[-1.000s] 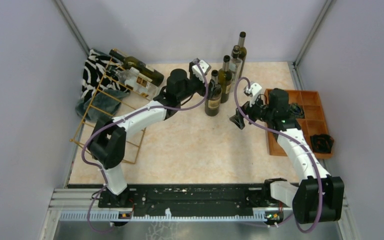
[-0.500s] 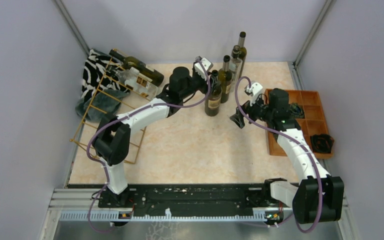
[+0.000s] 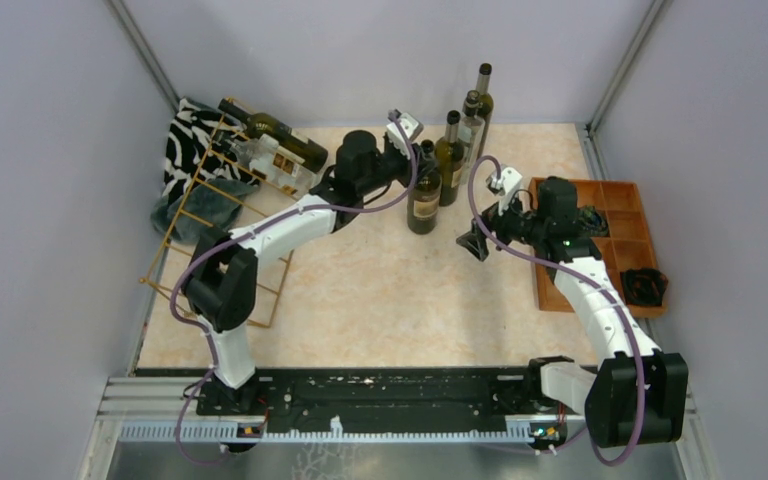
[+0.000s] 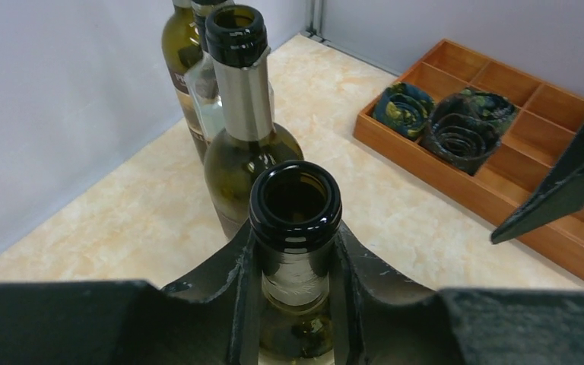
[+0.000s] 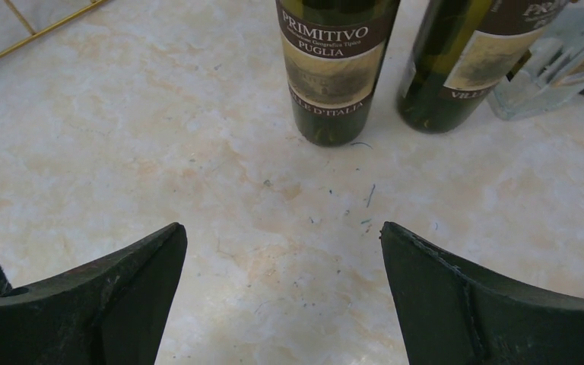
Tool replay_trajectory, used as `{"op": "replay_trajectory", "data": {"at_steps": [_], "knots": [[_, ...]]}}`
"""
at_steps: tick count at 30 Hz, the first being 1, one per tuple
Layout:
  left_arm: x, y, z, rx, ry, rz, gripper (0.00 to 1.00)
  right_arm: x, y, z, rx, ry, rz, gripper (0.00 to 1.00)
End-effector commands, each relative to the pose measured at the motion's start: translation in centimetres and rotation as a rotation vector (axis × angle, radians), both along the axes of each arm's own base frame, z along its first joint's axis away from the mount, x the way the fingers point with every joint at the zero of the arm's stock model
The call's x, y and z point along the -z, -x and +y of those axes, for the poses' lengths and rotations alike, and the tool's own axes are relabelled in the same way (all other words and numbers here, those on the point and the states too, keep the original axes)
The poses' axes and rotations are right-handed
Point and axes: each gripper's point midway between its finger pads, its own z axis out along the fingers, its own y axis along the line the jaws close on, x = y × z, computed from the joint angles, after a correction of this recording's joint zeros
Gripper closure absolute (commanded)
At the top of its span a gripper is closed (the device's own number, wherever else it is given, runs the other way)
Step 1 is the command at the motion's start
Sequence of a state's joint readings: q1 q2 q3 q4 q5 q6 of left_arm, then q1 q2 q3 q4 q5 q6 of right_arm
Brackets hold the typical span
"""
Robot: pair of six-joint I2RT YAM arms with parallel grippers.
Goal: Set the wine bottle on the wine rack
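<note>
A dark green wine bottle (image 3: 425,195) with a beige label stands upright on the table, nearest of a small group. My left gripper (image 3: 412,150) is shut on its neck (image 4: 295,228), just below the open mouth, one finger on each side. The right wrist view shows its label reading PRIMITIVO PUGLIA (image 5: 333,68). The wine rack (image 3: 215,235), a slanted gold wire grid, leans at the left, and two bottles (image 3: 275,145) lie on its upper end. My right gripper (image 3: 474,241) hangs open over bare table to the right of the held bottle, nothing between its fingers (image 5: 114,296).
Three more upright bottles (image 3: 451,155) stand close behind the held one toward the back wall. An orange-brown wooden compartment tray (image 3: 560,300) holding dark rolled items sits at the right. A zebra-patterned cloth (image 3: 185,140) lies behind the rack.
My left gripper closed on the front bottle's neck. The right arm stayed put.
</note>
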State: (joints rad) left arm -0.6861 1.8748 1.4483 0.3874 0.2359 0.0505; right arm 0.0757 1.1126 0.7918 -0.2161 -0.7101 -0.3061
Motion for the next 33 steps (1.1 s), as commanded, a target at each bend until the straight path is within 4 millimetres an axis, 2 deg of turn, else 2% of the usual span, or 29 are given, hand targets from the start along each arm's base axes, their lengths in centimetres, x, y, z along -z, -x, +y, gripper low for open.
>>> {"op": "replay_trajectory", "data": {"at_steps": [1, 5, 12, 24, 33], "knots": [[-7.5, 3.9, 0.8, 0.095, 0.168, 0.004, 1.0, -2.2, 1.5, 1.6, -0.143, -0.043, -0.07, 0.02], [-8.4, 6.6, 2.0, 0.153, 0.241, 0.128, 1.0, -2.6, 2.9, 2.7, -0.234, -0.086, -0.062, 0.02], [-7.2, 9.8, 4.7, 0.244, 0.438, 0.368, 1.0, -2.9, 4.8, 4.6, -0.35, -0.194, 0.012, 0.02], [-6.8, 11.0, 8.3, 0.224, 0.639, 0.434, 1.0, -0.4, 7.2, 9.0, -0.498, -0.207, 0.152, 0.02], [-7.4, 11.6, 9.5, 0.205, 0.704, 0.42, 1.0, 1.1, 6.0, 9.2, -0.426, -0.175, 0.194, 0.03]]}}
